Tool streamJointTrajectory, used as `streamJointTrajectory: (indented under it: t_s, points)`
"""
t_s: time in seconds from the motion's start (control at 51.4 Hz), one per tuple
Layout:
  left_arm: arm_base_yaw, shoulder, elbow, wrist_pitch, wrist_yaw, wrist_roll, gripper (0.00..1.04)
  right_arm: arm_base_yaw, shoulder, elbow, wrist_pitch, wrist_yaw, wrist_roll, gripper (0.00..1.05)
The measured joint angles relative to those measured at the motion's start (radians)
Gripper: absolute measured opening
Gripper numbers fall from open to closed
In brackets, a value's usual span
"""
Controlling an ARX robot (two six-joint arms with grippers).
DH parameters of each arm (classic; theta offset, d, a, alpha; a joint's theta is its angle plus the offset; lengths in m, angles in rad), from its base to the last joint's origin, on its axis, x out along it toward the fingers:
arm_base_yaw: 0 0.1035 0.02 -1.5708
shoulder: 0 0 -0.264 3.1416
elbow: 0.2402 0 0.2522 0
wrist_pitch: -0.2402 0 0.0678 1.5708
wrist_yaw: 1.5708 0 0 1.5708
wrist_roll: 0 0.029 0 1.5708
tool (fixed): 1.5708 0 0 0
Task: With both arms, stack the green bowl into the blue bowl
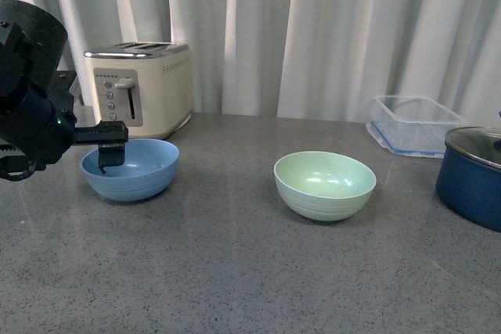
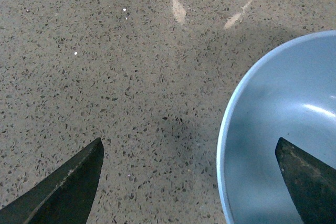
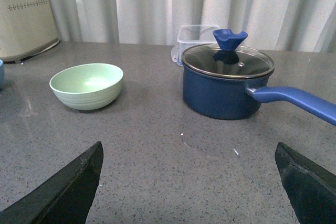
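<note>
One claw point(image 2: 189, 141) finger point(image 2: 307, 182) inside blue bowl point(image 2: 262, 114)

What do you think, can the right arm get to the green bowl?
Probably yes. The right gripper is open, and only bare counter lies between it and the green bowl. The blue pot stands off to one side, not in the way. Whether it stretches that far I cannot tell.

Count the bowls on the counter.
2. The blue bowl sits at the left, in front of the toaster, its rim straddled by the open left gripper; the green bowl stands near the middle.
</note>
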Motion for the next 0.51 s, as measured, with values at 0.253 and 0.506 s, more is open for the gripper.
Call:
streamJointTrajectory:
  t_s: [0.253,0.506]
  points:
    - [-0.019,0.07,0.051,-0.025,-0.007,-0.016,0.78,0.0,0.0,0.0,0.0,0.0,0.0,0.95]
    - [-0.03,0.067,0.039,-0.039,-0.01,-0.061,0.28,0.0,0.0,0.0,0.0,0.0,0.0,0.95]
